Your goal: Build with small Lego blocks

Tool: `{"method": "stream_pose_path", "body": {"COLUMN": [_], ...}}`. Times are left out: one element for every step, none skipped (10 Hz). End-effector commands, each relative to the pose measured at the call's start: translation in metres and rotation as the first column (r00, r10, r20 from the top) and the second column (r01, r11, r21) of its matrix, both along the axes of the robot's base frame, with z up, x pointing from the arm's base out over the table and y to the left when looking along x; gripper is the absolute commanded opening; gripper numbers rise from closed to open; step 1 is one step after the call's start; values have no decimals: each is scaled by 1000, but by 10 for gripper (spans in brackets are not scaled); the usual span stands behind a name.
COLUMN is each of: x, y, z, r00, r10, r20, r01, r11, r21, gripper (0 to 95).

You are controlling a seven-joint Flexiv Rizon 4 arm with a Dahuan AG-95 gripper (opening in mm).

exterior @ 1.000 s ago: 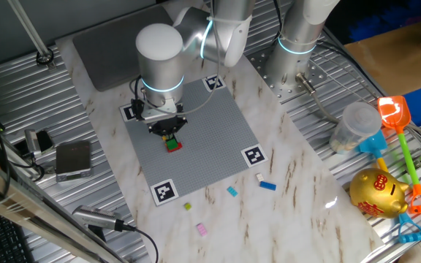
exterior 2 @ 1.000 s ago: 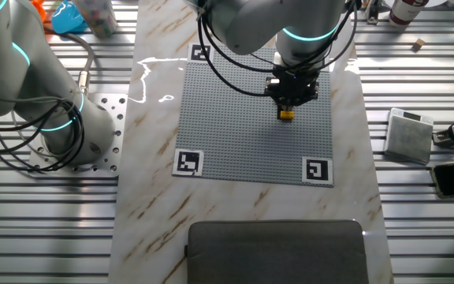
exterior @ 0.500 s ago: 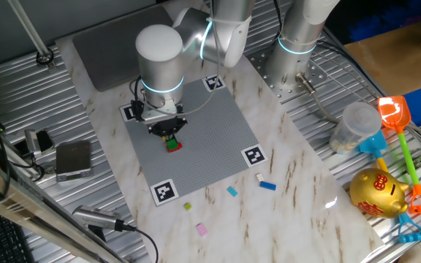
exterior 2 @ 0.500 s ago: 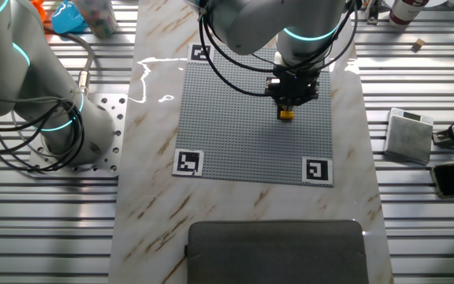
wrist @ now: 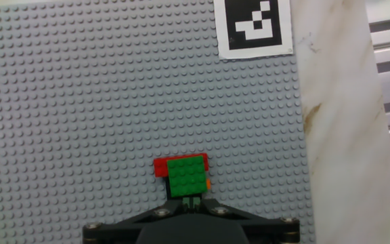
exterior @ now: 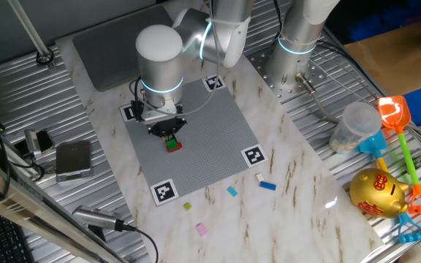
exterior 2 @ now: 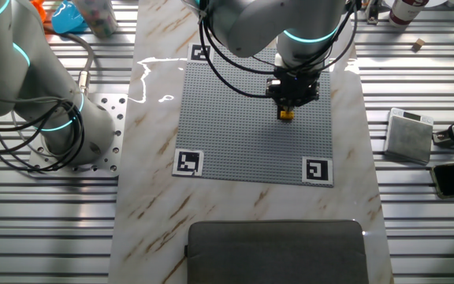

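1. Vs the earlier frames: nothing has moved. Arm, stack and loose bricks sit where they were in both fixed views.
2. The stack [wrist: 185, 175]: green brick on top, a red one under it showing at the far edge and left, a bit of orange at its right side. It's seated on the plate [wrist: 100, 122], toward the side nearest the marker [wrist: 253, 27]. In the other fixed view the same stack [exterior 2: 287, 113] reads yellow/orange from the side.
3. Gripper [wrist: 191, 200]: tips pinched close together, touching or just at the near edge of the green brick. Can't tell if it's gripping it or just pressing on it.
4. Step, my read: seating the green brick onto the stack, press phase.
5. Next calls for: let go, lift straight up w/o tugging the stack off the studs, then go for a loose brick.
6. Loose ones lie on the marble past the plate's edge: blue [exterior: 268, 185], light blue [exterior: 232, 191], white [exterior: 259, 177], yellow-green [exterior: 187, 207], pink [exterior: 202, 229]. All well apart from the gripper.
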State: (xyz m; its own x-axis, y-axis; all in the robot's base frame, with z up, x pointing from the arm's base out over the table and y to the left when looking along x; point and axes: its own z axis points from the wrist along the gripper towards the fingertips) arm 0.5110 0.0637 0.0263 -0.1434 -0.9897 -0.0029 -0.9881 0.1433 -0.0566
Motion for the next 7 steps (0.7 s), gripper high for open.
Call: {"method": "stream_pose_path", "body": {"x": [0, 0, 0, 0, 0, 0, 1], "y": [0, 0, 0, 0, 1, 2, 3], "z": [0, 0, 0, 0, 0, 0, -1], "r00": [1000, 1000, 1000, 1000, 1000, 1000, 1000], "r10": [-1, -2, -2, -2, -3, -4, -5], "r20": [-1, -1, -1, -1, -1, -1, -1], "r01": [1, 2, 2, 2, 3, 4, 5], "r11": [1000, 1000, 1000, 1000, 1000, 1000, 1000], "r21": [3, 3, 3, 3, 4, 5, 4], "gripper": [0, 0, 0, 0, 0, 0, 0]}}
